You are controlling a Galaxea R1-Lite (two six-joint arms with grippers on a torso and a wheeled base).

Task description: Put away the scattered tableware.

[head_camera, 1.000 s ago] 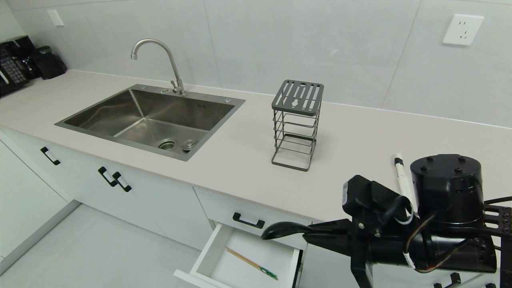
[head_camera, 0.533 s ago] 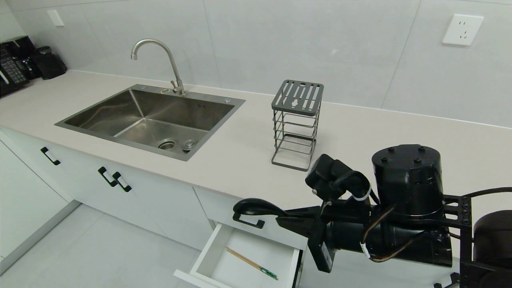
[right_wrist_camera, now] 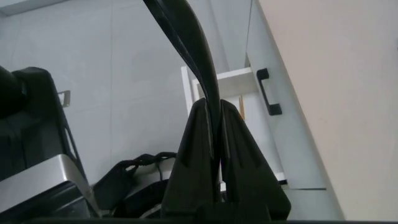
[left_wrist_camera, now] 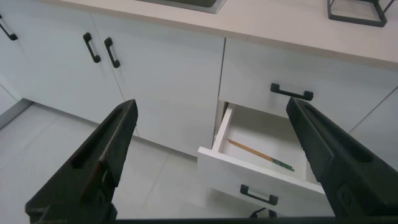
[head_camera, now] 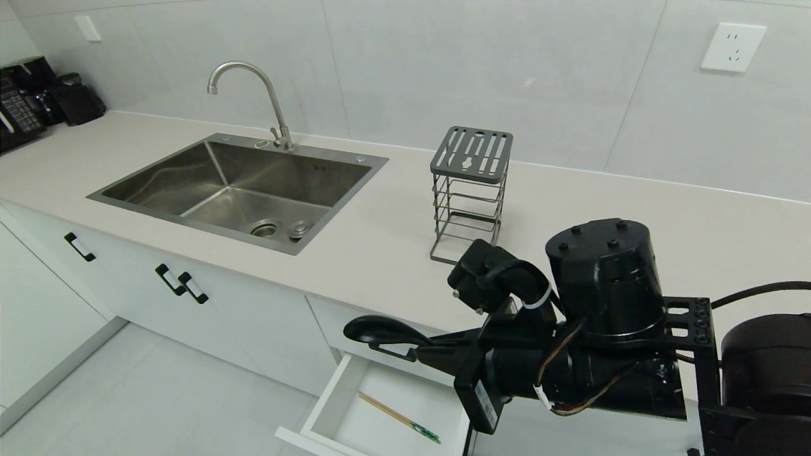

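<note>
Black spoon [head_camera: 380, 329]: glossy oval bowl, slim curved handle, clamped in right gripper [head_camera: 445, 350].

Right end effector [head_camera: 443, 349] gripping black spoon [head_camera: 380, 330] near open drawer [head_camera: 331, 404], chopsticks [head_camera: 399, 417] inside, rack [head_camera: 470, 166] on counter [head_camera: 374, 253]

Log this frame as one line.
right gripper: shut on black spoon | left gripper: open, empty | drawer: open, chopsticks inside | black spoon not yet in drawer

Right arm [head_camera: 602, 373] stretched level along the counter's [head_camera: 380, 253] front edge, wrist turned toward the robot's left, right gripper [head_camera: 447, 348] clamped tight on the handle of a black spoon [head_camera: 380, 330], bowl outermost, left gripper [left_wrist_camera: 211, 162] spread wide, its fingers [left_wrist_camera: 93, 168] far apart, nothing between them, aimed forward and down.
</note>
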